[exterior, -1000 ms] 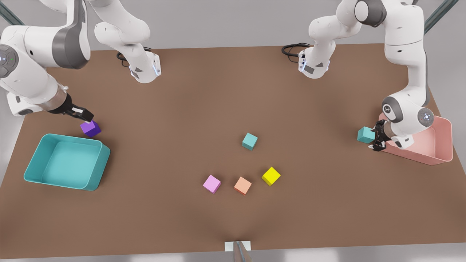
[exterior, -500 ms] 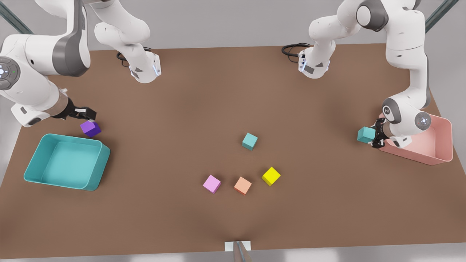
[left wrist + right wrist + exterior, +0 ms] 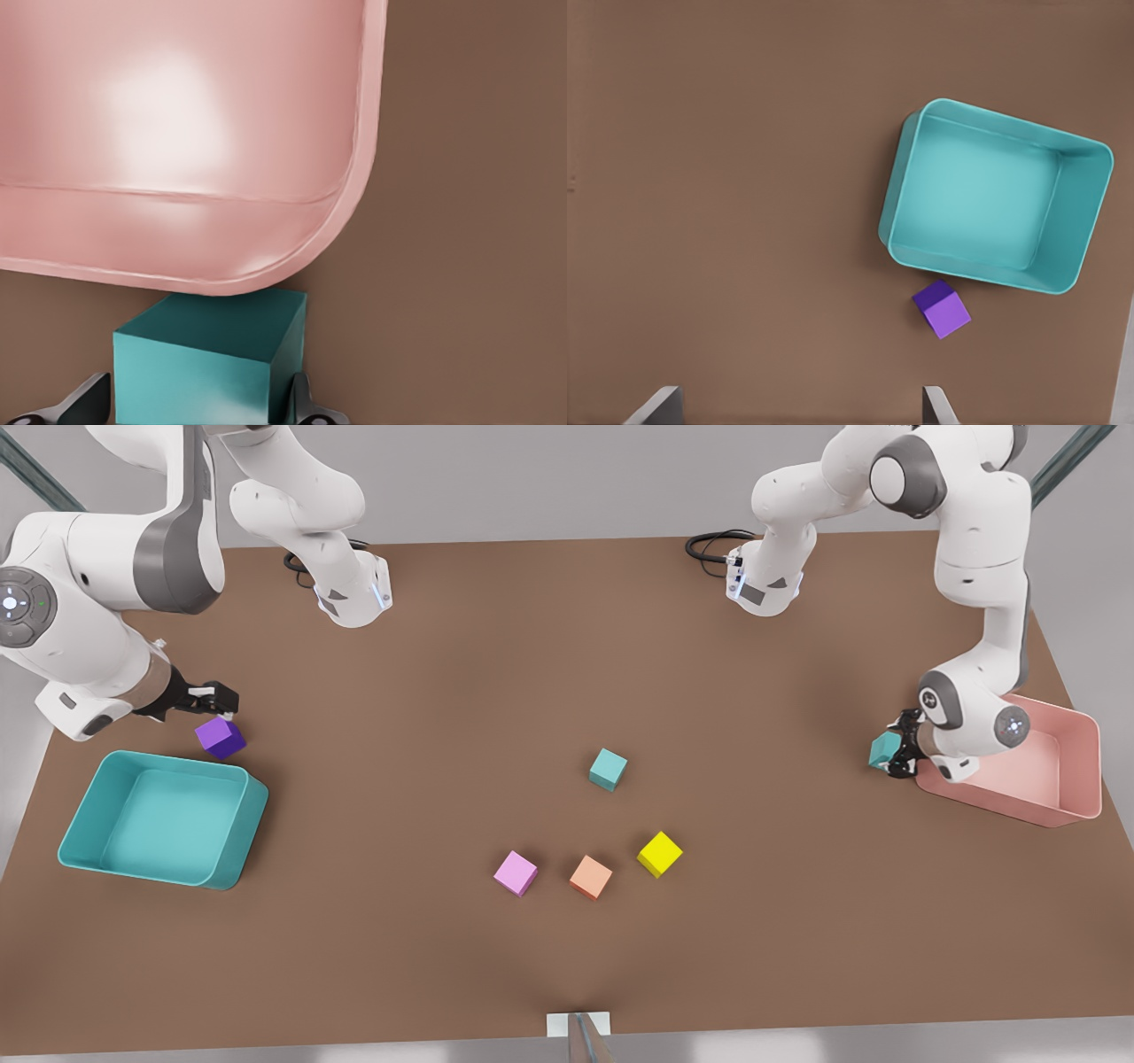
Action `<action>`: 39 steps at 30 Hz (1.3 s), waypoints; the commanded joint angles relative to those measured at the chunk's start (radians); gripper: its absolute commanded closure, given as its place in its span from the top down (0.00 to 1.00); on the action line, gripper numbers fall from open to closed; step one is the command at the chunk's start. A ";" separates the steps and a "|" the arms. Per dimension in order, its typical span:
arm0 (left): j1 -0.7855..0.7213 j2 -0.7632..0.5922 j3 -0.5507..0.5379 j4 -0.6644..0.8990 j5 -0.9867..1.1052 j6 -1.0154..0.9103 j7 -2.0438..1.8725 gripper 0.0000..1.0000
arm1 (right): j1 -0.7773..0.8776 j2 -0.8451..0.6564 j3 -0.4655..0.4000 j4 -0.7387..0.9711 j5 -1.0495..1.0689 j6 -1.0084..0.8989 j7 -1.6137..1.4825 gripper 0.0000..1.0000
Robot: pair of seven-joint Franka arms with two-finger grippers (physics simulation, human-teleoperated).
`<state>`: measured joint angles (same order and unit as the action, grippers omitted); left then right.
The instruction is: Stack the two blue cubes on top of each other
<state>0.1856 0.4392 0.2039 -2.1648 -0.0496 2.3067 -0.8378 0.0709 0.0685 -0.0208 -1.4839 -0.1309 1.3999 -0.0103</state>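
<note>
I count two blue cubes: one (image 3: 208, 372) sits between my left gripper (image 3: 895, 755)'s fingers (image 3: 75, 403), which seem to clamp it beside the pink bin (image 3: 1076, 775), though contact is hard to judge; the other (image 3: 608, 769) lies well apart from them. My right gripper (image 3: 215, 701) hovers with fingers (image 3: 656, 407) spread wide above the purple cube (image 3: 941, 309), next to the teal bin (image 3: 1085, 221).

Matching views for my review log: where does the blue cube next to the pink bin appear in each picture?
Front view: blue cube at the front view's right, at the left gripper, beside the pink bin.
Left wrist view: the cube sits between the fingertips, against the bin's rim.
Right wrist view: not in it.
Shared landmark: the pink bin.
</note>
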 commanded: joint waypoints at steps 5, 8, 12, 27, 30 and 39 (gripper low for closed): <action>-0.001 0.009 0.000 0.000 -0.033 0.053 0.040 0.47 | -0.005 0.001 -0.001 0.001 0.001 0.001 -0.083 1.00; -0.008 0.003 -0.001 0.000 -0.033 0.046 0.036 0.46 | -0.005 0.001 0.001 -0.001 0.002 0.001 -0.083 1.00; -0.218 -0.218 -0.075 0.013 -0.033 -0.272 -0.180 0.46 | -0.005 0.001 -0.001 0.001 0.001 0.002 -0.083 1.00; -0.564 0.119 -0.583 0.487 0.048 -0.233 -0.445 0.51 | -0.005 0.001 0.001 -0.001 0.001 -0.002 -0.083 1.00; -0.560 0.127 -0.581 0.461 0.054 -0.199 -0.408 0.51 | -0.005 0.001 0.001 -0.001 0.002 -0.002 -0.083 1.00; -0.538 0.134 -0.580 0.461 0.122 -0.116 -0.403 0.51 | -0.005 0.011 0.001 -0.001 0.001 -0.002 -0.083 1.00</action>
<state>-0.3531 0.5767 -0.3757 -1.7044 0.0625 2.1480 -1.1740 0.0666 0.0801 -0.0195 -1.4854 -0.1306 1.3982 -0.0842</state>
